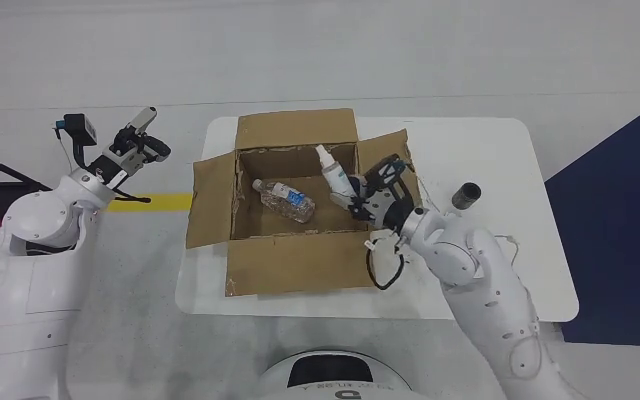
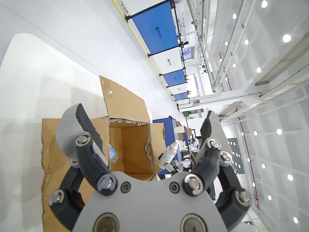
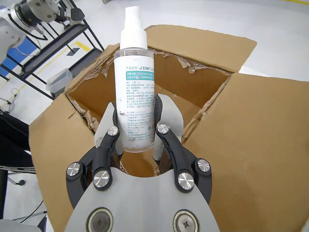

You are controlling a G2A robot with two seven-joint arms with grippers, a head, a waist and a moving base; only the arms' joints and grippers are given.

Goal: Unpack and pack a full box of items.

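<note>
Grips the spray bottle [image 3: 135, 85] with the right gripper [image 3: 135, 112]: fingers narrow, pressed on its lower half, nozzle pointing away from the wrist, over the box [image 1: 290, 262] near its right wall. Holds the left gripper [image 2: 144, 115] spread wide, nothing between the pads, out past the box's left flap. From the top, adds a water bottle [image 1: 285, 200] lying inside the box and a dark cylinder [image 1: 466, 194] standing right of the box, apart from it, on the table [image 1: 480, 290]. From the right wrist, adds the box's torn inner rims.
</note>
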